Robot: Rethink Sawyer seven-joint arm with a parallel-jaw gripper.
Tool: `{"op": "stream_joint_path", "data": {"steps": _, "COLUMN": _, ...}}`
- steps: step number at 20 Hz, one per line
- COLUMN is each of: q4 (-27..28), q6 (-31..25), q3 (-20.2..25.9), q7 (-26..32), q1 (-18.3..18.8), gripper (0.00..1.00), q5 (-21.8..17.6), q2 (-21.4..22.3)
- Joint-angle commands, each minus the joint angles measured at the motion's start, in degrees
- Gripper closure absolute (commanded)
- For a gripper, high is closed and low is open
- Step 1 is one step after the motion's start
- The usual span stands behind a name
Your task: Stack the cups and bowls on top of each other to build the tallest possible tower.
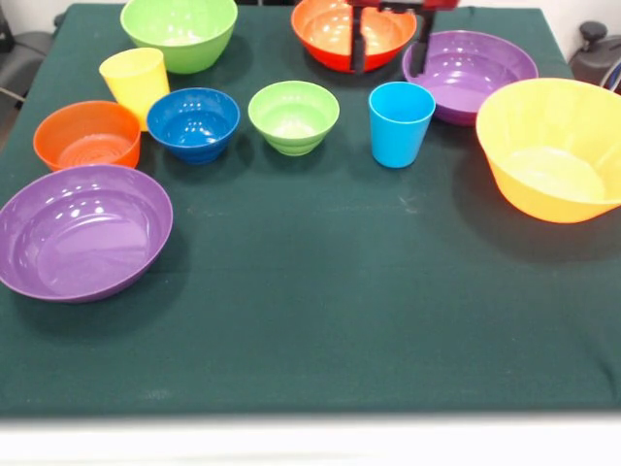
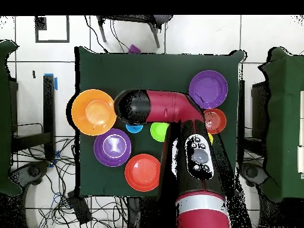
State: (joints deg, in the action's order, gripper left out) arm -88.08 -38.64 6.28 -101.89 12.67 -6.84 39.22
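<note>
Nothing stacked yet: bowls (image 1: 291, 116) and cups (image 1: 400, 122) all upright and scattered singly across the green tabletop (image 1: 320, 320), big orange bowl (image 1: 555, 148) at one edge. Likely trouble: glossy curved walls slipping on a pinch; crowded neighbours knocked on descent. End effector (image 1: 388, 49) spread wide, empty, poised high over the table near the light blue cup.

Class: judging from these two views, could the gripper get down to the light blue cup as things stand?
Probably yes. The blue cup stands upright and apart from its neighbours, with nothing over it, and the gripper hangs open just in front of it, high above the table.
</note>
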Motion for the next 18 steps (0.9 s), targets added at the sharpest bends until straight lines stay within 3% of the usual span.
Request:
{"op": "stream_joint_path", "data": {"steps": 1, "q4": 1.12, "q6": 0.41, "q3": 4.36, "q7": -6.72, "q1": -3.04, "gripper": 0.0, "q5": 1.59, "q2": -4.51}}
{"op": "stream_joint_path", "data": {"steps": 9, "q4": 0.74, "q6": 0.98, "q3": 1.75, "q7": -12.18, "q1": -8.8, "gripper": 0.0, "q5": 4.07, "q2": -4.15}}
{"op": "stream_joint_path", "data": {"steps": 18, "q4": -0.07, "q6": 6.37, "q3": -0.08, "q7": -15.23, "q1": -13.15, "gripper": 0.0, "q5": 7.15, "q2": -6.51}}
